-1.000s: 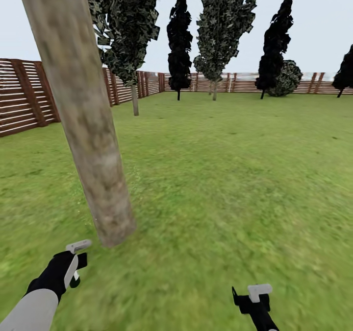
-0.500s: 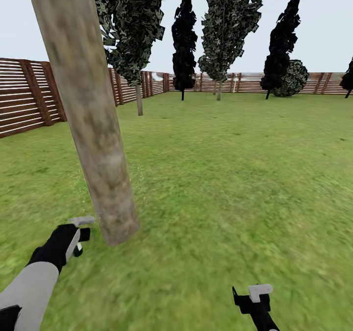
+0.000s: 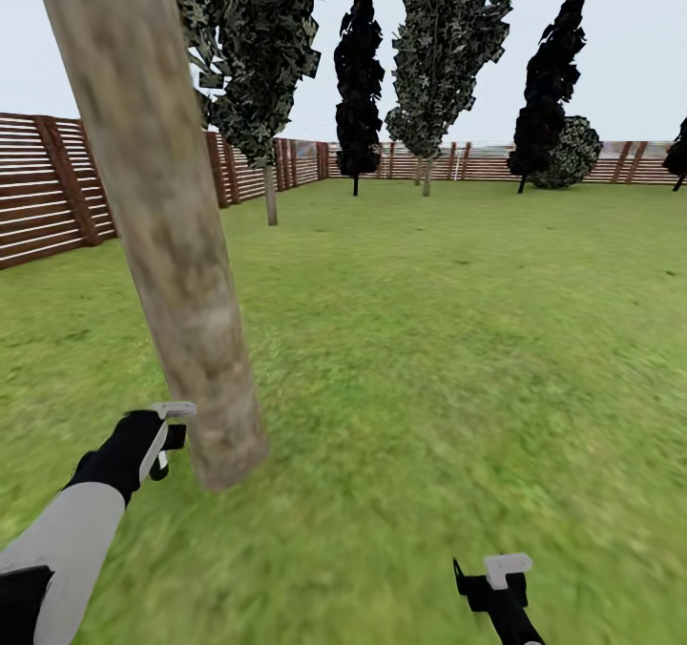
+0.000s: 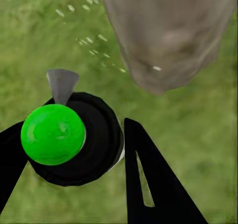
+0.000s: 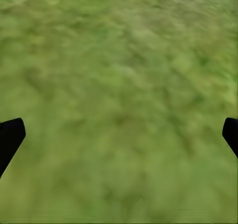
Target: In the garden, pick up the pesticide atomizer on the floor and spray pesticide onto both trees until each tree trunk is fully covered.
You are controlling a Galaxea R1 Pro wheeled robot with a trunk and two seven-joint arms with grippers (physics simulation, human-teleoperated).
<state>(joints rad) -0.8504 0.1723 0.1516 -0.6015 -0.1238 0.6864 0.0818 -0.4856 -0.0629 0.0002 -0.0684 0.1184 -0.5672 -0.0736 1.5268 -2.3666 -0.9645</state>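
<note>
Grass of the garden runs from the robot's feet out to a reddish-brown slatted fence, with dark narrow cypress-like trees and a rounded shrub along the far side. Close in on the left stands one thick tree trunk — mottled pale grey-brown bark, bare, a little wider at its foot where it meets the lawn. A second, thinner trunk rises farther back near the fence corner, under a crown of flat green-and-pale leaves.

The left end effector is held low, just beside the foot of the near trunk on its left. Its black fingers are pressed in on the pesticide atomizer — in the left wrist view a round black body with a bright green cap sits between them, and a small grey nozzle points toward the trunk's base. Tiny white specks of pesticide float over the grass between the nozzle and the bark, with one speck on the trunk itself.

The right end effector hangs low on the right, well apart from the tree. In the right wrist view its two dark fingertips sit at opposite edges, spread wide, with bare lawn between them.
</note>
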